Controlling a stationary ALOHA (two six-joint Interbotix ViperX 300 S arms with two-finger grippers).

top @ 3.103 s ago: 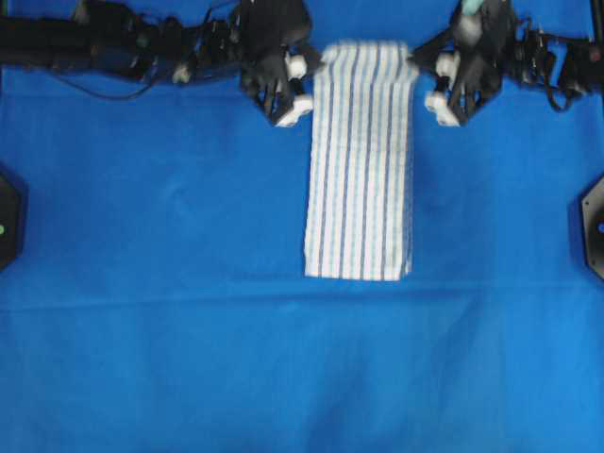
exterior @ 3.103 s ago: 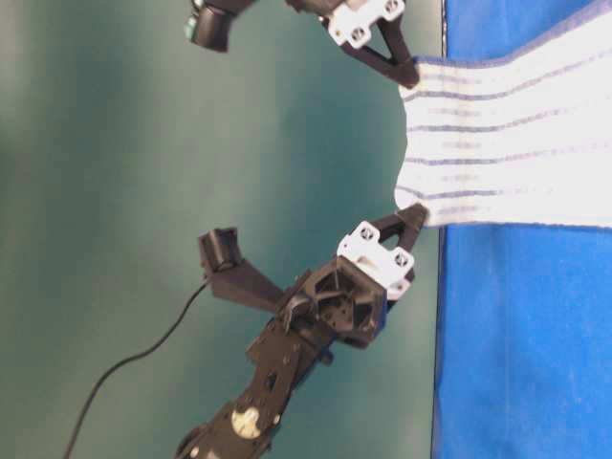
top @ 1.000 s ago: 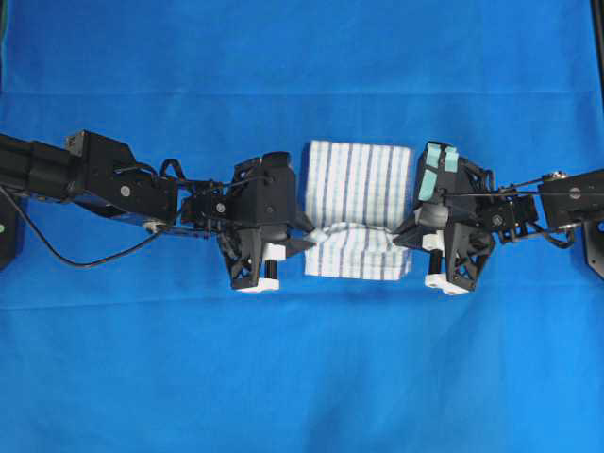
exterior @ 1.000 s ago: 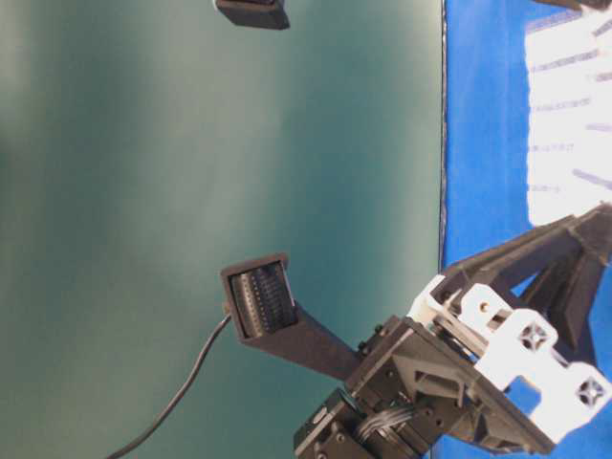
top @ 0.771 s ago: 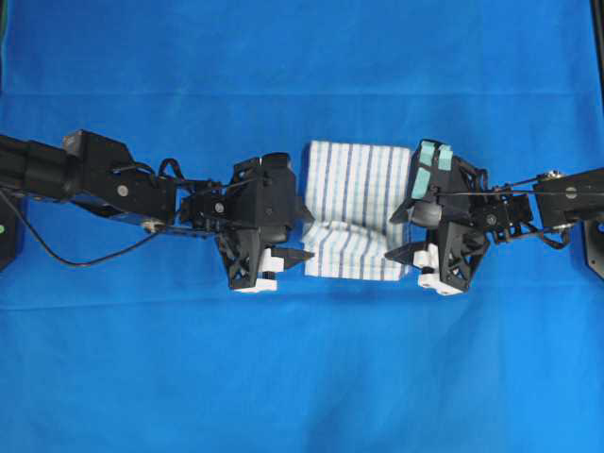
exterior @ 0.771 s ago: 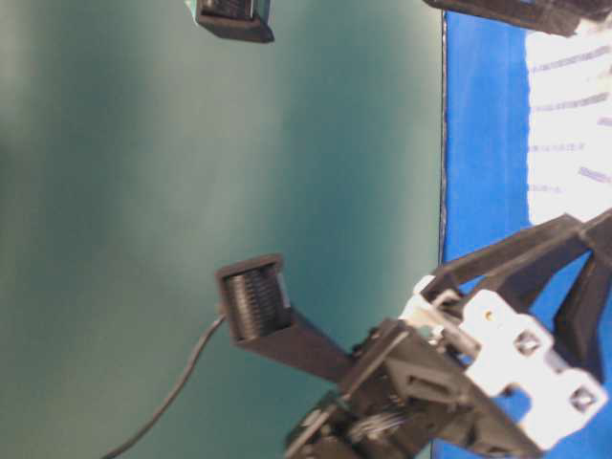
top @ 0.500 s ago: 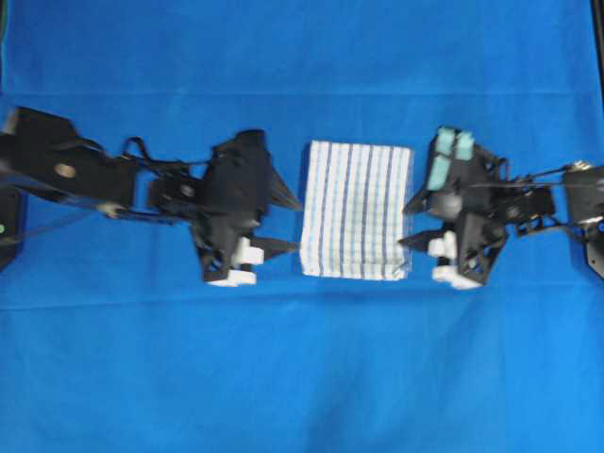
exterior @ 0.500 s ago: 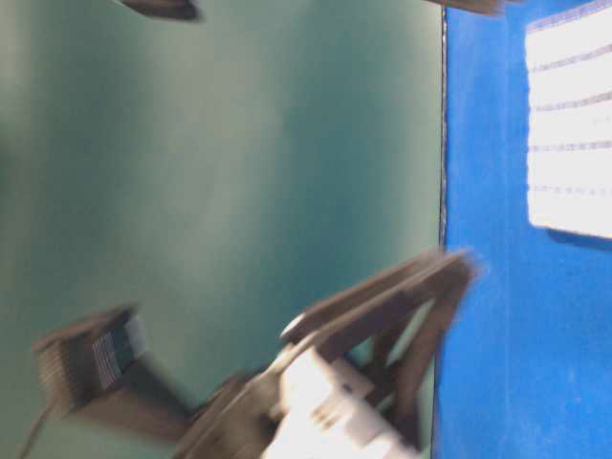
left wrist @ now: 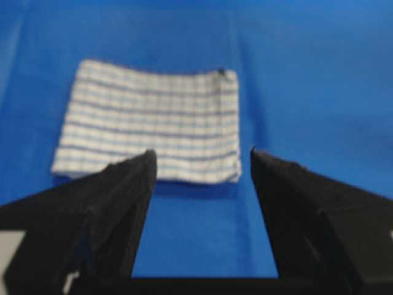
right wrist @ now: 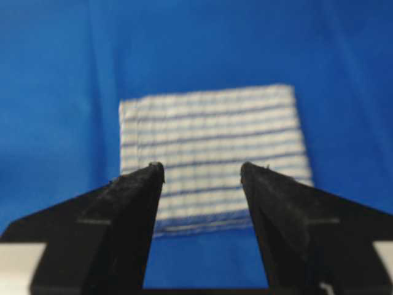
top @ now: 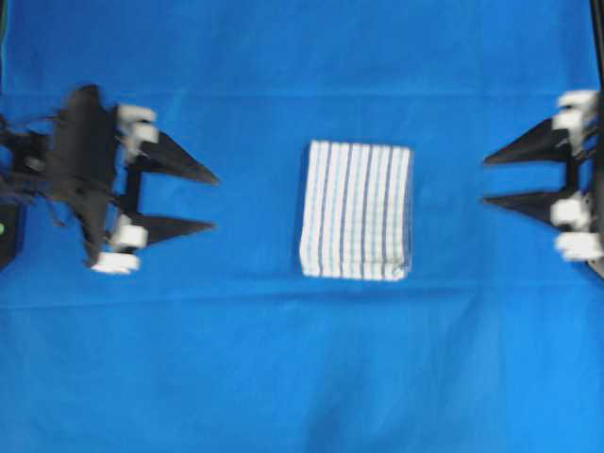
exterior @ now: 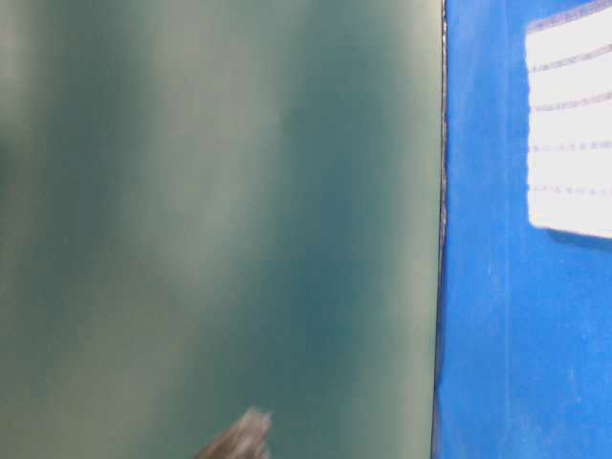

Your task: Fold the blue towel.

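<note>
The blue towel (top: 357, 209), white with thin blue grid stripes, lies folded into a small flat rectangle at the middle of the table. It shows in the left wrist view (left wrist: 150, 129), the right wrist view (right wrist: 212, 150) and at the right edge of the table-level view (exterior: 572, 124). My left gripper (top: 212, 200) hangs open far to the towel's left, its fingers pointing at it, nothing between them (left wrist: 202, 157). My right gripper (top: 486, 179) stands open far to the right, also empty (right wrist: 202, 169). Neither touches the cloth.
A plain solid-blue sheet (top: 283, 359) covers the whole table. A black fixture (top: 8, 236) sits at the left edge. In the table-level view a green wall (exterior: 220, 220) fills the left side, with a blurred bit of arm (exterior: 239, 442) at the bottom.
Both grippers let go of the towel's folded-over edge and opened. Both arms pulled away sideways, left one leftward, right one rightward. The towel settled flat, folded in half.
</note>
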